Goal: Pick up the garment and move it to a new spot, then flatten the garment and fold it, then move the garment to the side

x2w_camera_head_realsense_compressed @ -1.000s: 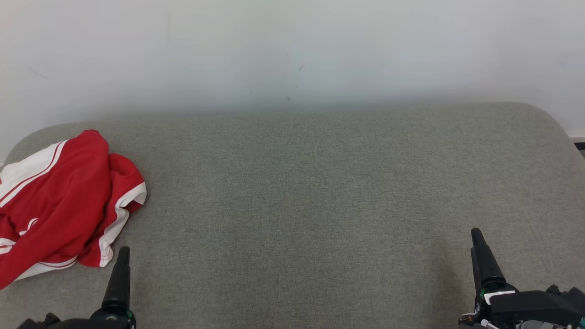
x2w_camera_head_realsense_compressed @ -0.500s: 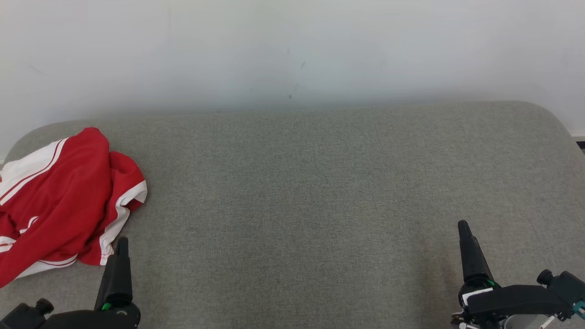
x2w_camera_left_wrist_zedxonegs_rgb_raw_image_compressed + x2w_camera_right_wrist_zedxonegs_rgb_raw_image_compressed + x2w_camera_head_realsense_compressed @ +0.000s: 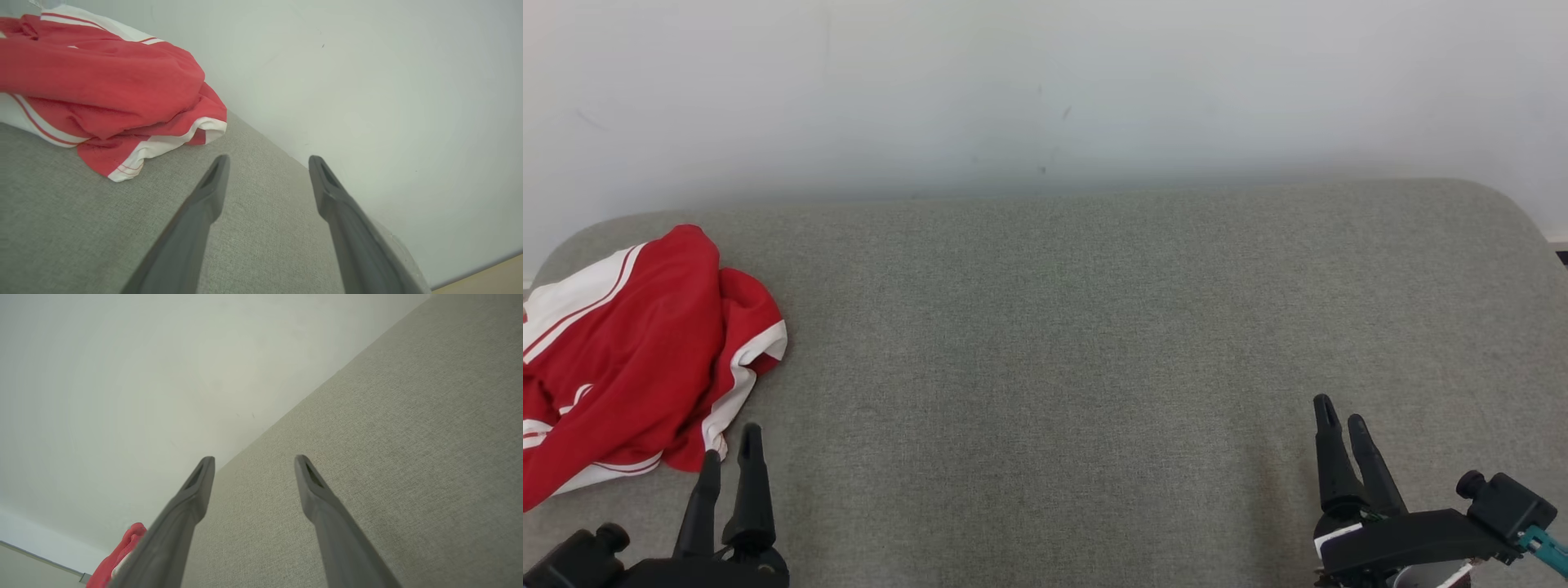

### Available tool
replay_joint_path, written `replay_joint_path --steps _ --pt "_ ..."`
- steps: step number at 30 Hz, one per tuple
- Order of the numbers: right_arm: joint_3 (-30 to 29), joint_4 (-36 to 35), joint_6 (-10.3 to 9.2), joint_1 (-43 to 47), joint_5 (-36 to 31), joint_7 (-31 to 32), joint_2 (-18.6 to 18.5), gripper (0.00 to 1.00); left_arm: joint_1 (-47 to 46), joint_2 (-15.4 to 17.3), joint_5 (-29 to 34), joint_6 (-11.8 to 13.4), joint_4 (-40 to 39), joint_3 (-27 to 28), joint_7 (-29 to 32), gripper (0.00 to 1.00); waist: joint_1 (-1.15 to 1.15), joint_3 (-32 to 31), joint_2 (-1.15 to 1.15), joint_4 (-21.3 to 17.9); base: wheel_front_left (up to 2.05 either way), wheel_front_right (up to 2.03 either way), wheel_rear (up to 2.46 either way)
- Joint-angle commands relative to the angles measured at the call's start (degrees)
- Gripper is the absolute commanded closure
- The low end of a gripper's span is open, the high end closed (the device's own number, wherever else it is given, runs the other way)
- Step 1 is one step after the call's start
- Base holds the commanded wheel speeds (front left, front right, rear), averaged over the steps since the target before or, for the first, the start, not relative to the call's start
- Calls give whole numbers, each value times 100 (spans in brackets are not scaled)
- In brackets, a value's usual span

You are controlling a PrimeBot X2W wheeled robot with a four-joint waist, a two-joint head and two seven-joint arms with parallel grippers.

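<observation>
Head view, red garment [image 3: 629,359] just beside left fingers [image 3: 752,482] (spread), right fingers [image 3: 1331,457] spread, well apart

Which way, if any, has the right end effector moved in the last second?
Yes: right end effector has shifted leftward, away from the cushion and its right edge.

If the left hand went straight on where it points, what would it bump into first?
Probably the white wall, beyond the grey cushion. The left hand points past the red garment, though depth is unclear.
</observation>
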Motion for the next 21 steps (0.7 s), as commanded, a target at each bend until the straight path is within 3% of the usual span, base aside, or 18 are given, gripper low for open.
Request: replay_joint_path --steps 1,21 --pt "31 -46 -5 -92 -223 -62 -20 0 7 43 222 9 -100 0 -64 0 0 2 0 2 0 0 0" --pt "282 176 -7 -27 -1885 -384 -24 0 143 132 1728 164 -53 -158 -386 0 0 -84 0 18 0 0 0"
